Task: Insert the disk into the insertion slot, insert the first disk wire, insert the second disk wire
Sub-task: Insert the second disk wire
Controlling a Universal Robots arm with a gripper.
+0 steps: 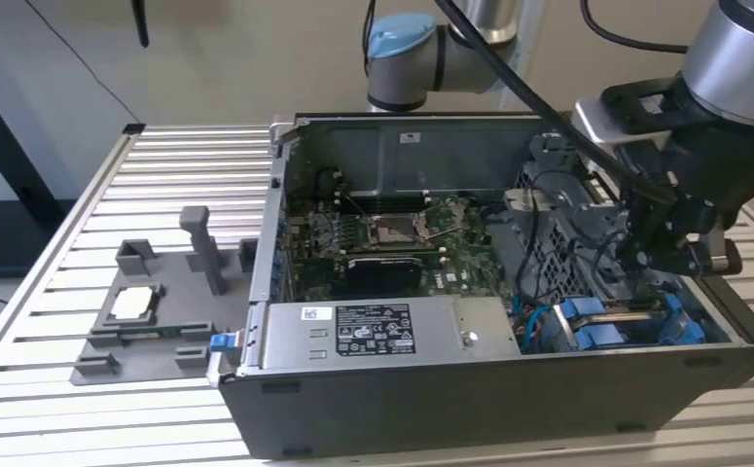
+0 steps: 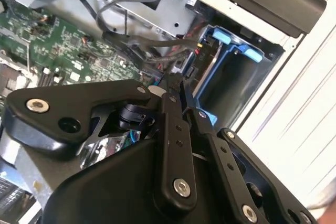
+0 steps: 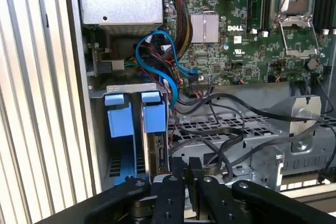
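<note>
An open computer case lies on the slatted table. At its corner on the exterior view's right is the insertion slot, a bay with blue latches. A thin brownish edge, apparently the disk, stands in the bay beside one blue carrier. My gripper hangs low inside the case at the bay's inner end. Its black fingers are drawn together, tips right beside black disk wires and a small connector. I cannot tell whether a wire is pinched between them.
The green motherboard fills the case's middle, and a silver box sits along its front. Blue cables and loose black cables cross a metal cage beside the bay. A grey fixture with a small chip stands on the table at the exterior view's left.
</note>
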